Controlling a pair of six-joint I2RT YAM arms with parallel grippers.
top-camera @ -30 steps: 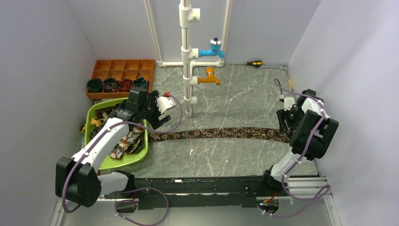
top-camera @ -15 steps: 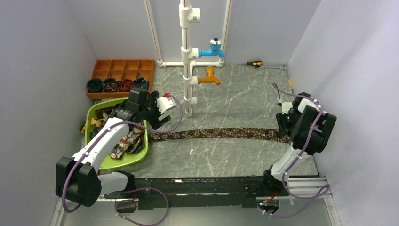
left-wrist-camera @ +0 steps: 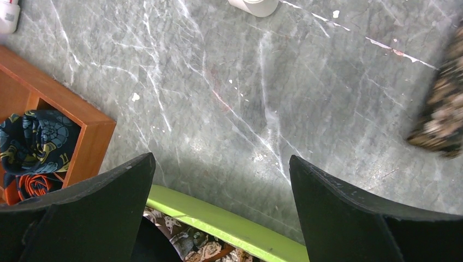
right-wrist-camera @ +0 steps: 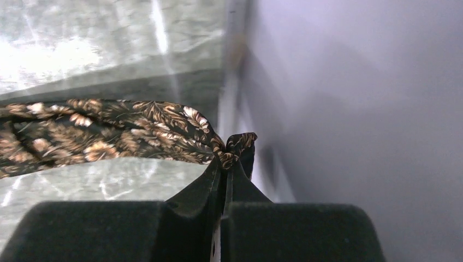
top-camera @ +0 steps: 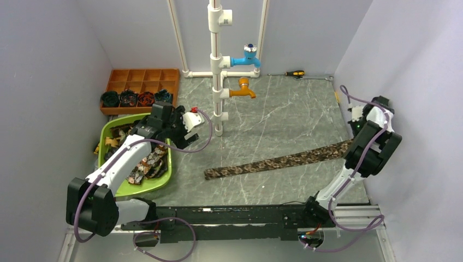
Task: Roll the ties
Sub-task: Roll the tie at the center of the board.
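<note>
Tie [top-camera: 278, 162] has slid clear of the bin [top-camera: 154, 186] and lies slanted mid-table, its end clenched in the right gripper [right-wrist-camera: 224, 164] near the right edge; left gripper [left-wrist-camera: 221, 162] gapes empty, so rolling looks ready to begin.

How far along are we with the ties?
Done: four rolled ties sit in the wooden tray. In hand: the right gripper has its jaws shut on one end of a flat tie, not rolled yet; the left gripper is open, empty. Left: that tie plus the loose ties in the green bin.
</note>
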